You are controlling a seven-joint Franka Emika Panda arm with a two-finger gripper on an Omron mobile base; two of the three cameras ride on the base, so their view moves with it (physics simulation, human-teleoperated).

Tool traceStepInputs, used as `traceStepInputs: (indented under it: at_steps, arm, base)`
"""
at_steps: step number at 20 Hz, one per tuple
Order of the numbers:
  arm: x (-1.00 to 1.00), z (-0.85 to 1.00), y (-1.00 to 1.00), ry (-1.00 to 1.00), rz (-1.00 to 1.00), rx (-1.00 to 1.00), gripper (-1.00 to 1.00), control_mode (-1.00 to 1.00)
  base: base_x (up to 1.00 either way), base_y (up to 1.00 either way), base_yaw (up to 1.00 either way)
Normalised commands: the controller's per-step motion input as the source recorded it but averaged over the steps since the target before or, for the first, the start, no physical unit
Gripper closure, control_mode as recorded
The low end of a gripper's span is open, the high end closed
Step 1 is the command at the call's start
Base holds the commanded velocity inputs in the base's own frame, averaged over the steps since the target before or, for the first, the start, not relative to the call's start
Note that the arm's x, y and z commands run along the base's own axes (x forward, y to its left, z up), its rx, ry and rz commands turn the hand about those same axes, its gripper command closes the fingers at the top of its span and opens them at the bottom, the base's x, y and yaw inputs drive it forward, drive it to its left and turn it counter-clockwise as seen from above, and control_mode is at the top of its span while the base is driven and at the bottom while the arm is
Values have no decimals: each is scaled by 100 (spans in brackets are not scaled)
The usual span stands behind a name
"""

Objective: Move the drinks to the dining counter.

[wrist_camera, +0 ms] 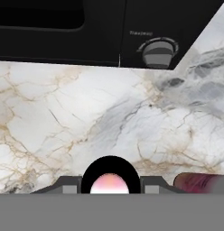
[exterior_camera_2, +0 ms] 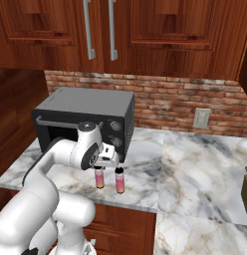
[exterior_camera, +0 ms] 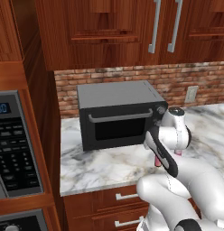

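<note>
Two drinks stand near the front edge of the marble counter [exterior_camera_2: 185, 169], just in front of the black toaster oven [exterior_camera_2: 85, 119]. My gripper [exterior_camera_2: 100, 168] comes down from above onto the left drink [exterior_camera_2: 99, 179] and is shut on its neck; its cap is hidden under the hand. The other drink [exterior_camera_2: 119, 181] stands free right beside it, black cap showing. In the hand view the held drink's black cap [wrist_camera: 109, 177] sits between my fingertips [wrist_camera: 64, 185], and the second drink [wrist_camera: 199, 182] shows at the lower right. A pink bottle base [exterior_camera: 157, 161] peeks past my arm. The dining counter is out of view.
The toaster oven [exterior_camera: 118, 115] stands close behind the bottles, its knob [wrist_camera: 157, 52] just ahead of the hand. A brick wall with an outlet [exterior_camera_2: 201, 118] backs the counter. An oven control panel [exterior_camera: 14, 144] stands at the left; a wooden block [exterior_camera_2: 246, 191] at the far right.
</note>
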Motion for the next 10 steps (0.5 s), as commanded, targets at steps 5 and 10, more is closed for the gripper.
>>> traceStepInputs:
  at_steps: [5, 10]
  arm:
    - [-3, 5, 0, 0, 0, 0, 100, -100]
    - [-10, 42, -5, -3, 0, 0, 100, -100]
  base:
    - [0, 0, 0]
    - [0, 0, 0]
